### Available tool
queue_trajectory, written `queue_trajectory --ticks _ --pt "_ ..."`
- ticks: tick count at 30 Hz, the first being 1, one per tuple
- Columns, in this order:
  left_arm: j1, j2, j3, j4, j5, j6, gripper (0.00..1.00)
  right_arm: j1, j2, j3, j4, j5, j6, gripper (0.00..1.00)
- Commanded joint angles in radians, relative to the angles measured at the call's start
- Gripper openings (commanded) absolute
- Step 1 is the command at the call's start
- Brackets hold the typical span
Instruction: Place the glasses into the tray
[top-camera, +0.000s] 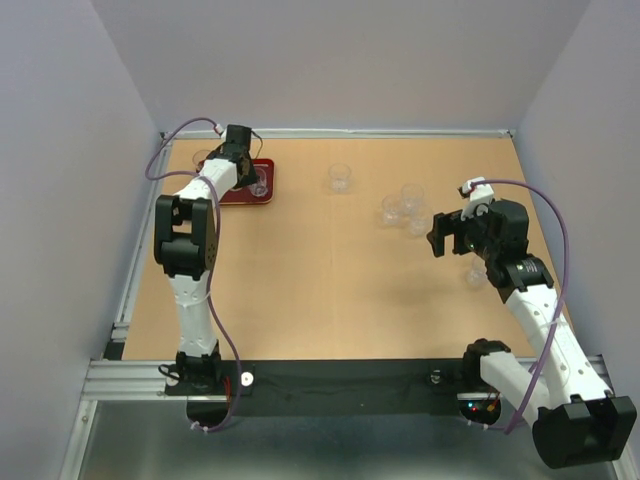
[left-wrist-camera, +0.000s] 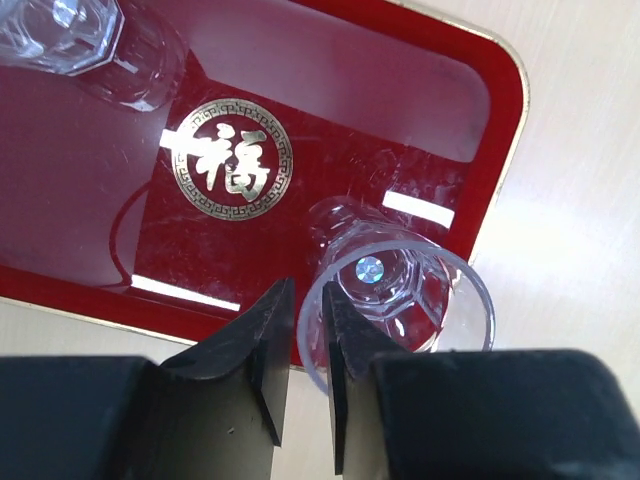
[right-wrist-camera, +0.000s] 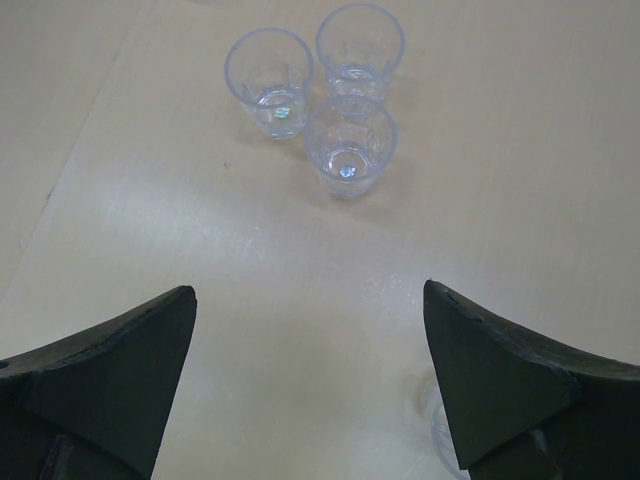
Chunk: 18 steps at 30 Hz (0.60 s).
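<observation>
Near: right hand (right-wrist-camera: 308, 290) wide open above desk (right-wrist-camera: 200, 200); cluster of three glasses (right-wrist-camera: 350, 145) just ahead, apart from it. Far left: left hand (left-wrist-camera: 307, 288) pinching rim of glass (left-wrist-camera: 400, 290), upright inside tray (left-wrist-camera: 330, 110) near one corner; second glass (left-wrist-camera: 90, 40) also in tray, beyond emblem (left-wrist-camera: 232, 158).

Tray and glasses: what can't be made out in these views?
Top view: the left arm covers most of the tray; glass count there unclear.
Left wrist: far glass cut off by the top edge.
Left wrist: unclear whether the left claw actually pinches the near glass.
Right wrist: fourth glass mostly behind a finger of the right claw.
</observation>
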Motion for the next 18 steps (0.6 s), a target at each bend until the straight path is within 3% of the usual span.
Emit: queue_trajectory --ticks 1,7,18 --pt "0.003 -0.011 0.037 -0.023 -0.002 0.018 0.29 -0.010 -0.011 -0.003 0.053 0.012 -0.005 1.00" --pt "0.003 0.000 0.049 -0.003 -0.071 0.052 0.08 -0.010 -0.012 -0.003 0.052 0.016 -0.008 1.00" --pt "0.026 0.086 0.225 -0.043 -0.200 0.101 0.04 -0.014 -0.015 -0.004 0.052 0.022 -0.012 1.00"
